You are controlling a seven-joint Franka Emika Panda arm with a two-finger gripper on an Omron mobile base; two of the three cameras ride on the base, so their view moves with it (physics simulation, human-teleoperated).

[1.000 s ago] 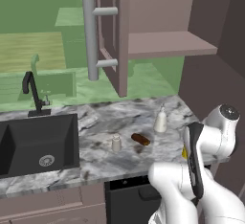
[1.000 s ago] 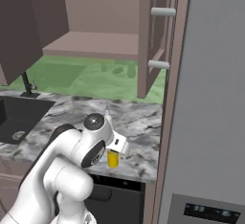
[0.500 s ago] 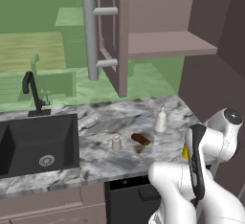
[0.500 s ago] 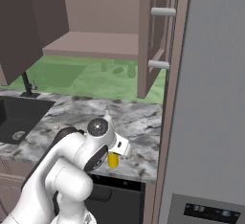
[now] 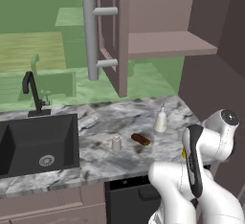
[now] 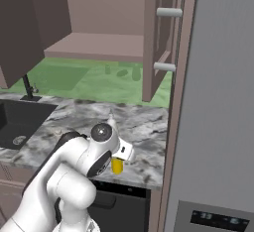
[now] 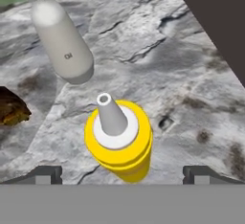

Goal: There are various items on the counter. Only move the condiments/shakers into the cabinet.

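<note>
the gripper (image 7: 122, 173) hangs wide open over the yellow bottle (image 7: 118, 141), fingertips (image 7: 45, 174) well apart on either side and holding nothing. the bottle stands upright on the counter (image 5: 100, 156) near its right front edge, by the white bottle (image 5: 161, 120). a skewed descent could clip the spout and topple it off the edge. counted: 2 bottles, 1 shaker (image 5: 116, 143), 1 brown lump (image 5: 140, 139), and 1 cabinet (image 5: 167, 43) standing open, its shelf bare.

You're in a rendered kitchen: a marbled stone worktop (image 5: 119, 161) with a black sink (image 5: 36, 144) and tap (image 5: 32, 94), an open wall cupboard (image 5: 162, 41) above, drawers below, condiment bottles standing about.
</note>
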